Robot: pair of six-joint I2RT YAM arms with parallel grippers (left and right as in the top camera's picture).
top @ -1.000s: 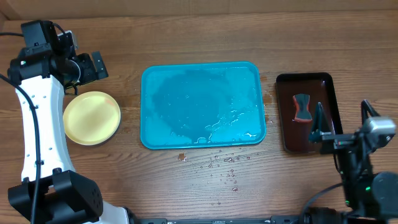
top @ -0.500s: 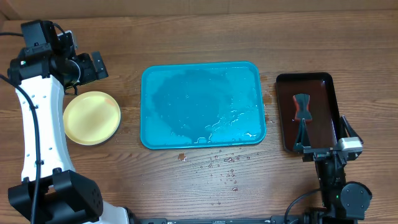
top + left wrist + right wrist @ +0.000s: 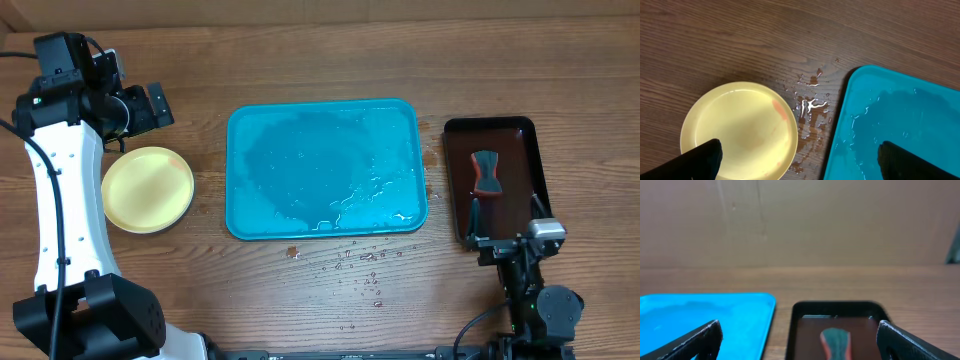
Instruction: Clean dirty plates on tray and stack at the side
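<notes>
The turquoise tray (image 3: 325, 170) lies mid-table, holding only streaks of water; it also shows in the left wrist view (image 3: 900, 125) and the right wrist view (image 3: 700, 312). A pale cream plate (image 3: 147, 189) sits on the wood left of the tray, with a faint red smear in the left wrist view (image 3: 737, 127). I cannot tell whether other plates lie under it. My left gripper (image 3: 152, 105) is open and empty, held high above the gap between plate and tray (image 3: 800, 155). My right gripper (image 3: 508, 218) is open and empty over the near end of the dark tray (image 3: 800, 337).
A dark glossy tray (image 3: 495, 180) stands right of the turquoise tray and holds a grey-and-red scrubber (image 3: 485, 173), also seen from the right wrist (image 3: 836, 340). Water drops (image 3: 355, 262) spot the wood in front of the turquoise tray and between plate and tray (image 3: 810, 105).
My right arm has drawn back toward the table's front edge and shifted left, still open. The left arm, plate and trays have not moved.
</notes>
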